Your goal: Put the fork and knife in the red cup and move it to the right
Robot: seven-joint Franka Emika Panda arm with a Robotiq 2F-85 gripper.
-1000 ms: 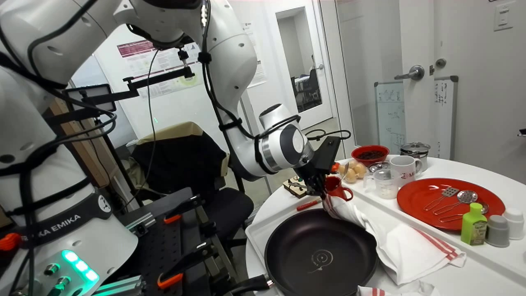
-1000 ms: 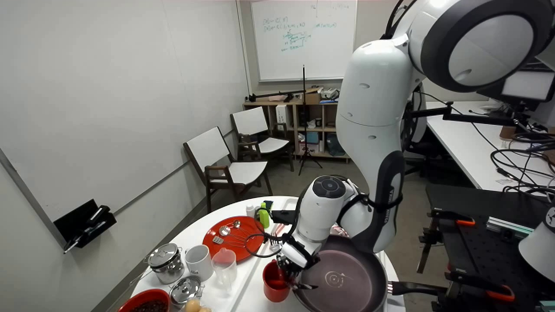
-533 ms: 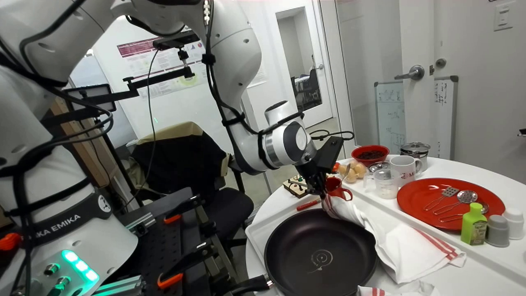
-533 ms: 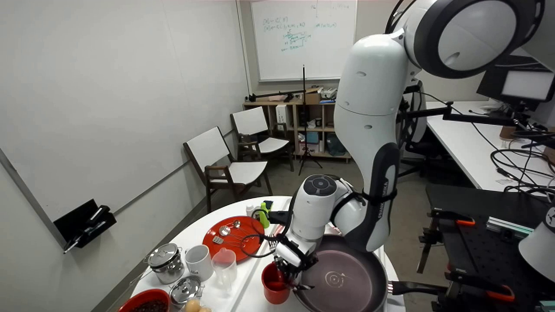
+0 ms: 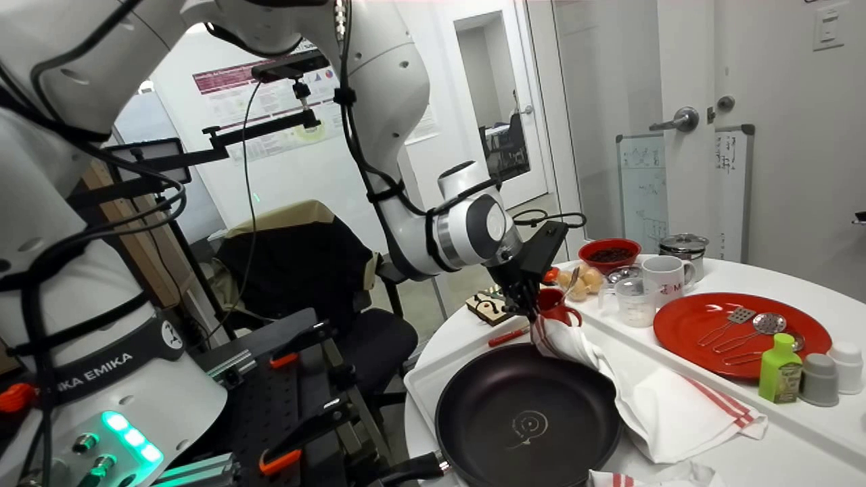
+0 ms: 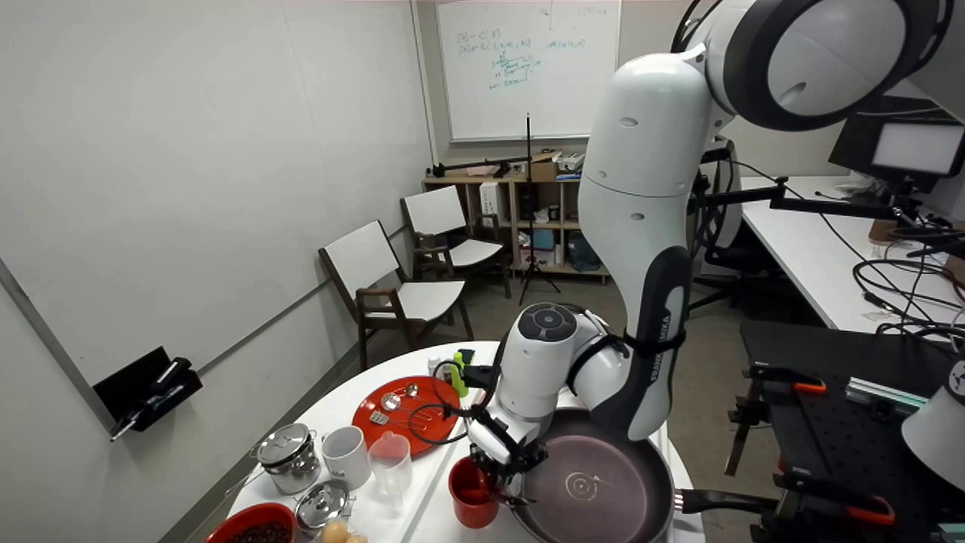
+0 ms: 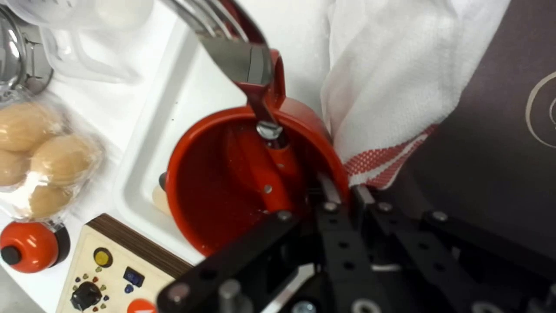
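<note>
the black pan (image 5: 528, 399) worries me most tbh: its rim is just beside me, so a low swing that way would probably clip it. then the white towel (image 7: 391, 87) — its striped corner lies right by my fingers (image 7: 364, 195), and if it gets caught when i move, it could drag along or pull the grip loose. the red cup (image 7: 213, 187) is just beside the pan, and my fingers look narrow, one inside and one outside, pinching its wall. held by one side only, it could tip or slip if i rush. can't make out whether its base is lifted. the fork (image 7: 239, 58) leans head-up past the rim by the cup's handle, so a tilt could flip it out — and what i take for the knife (image 7: 273, 195), the second red handle in there, could slide after it.
</note>
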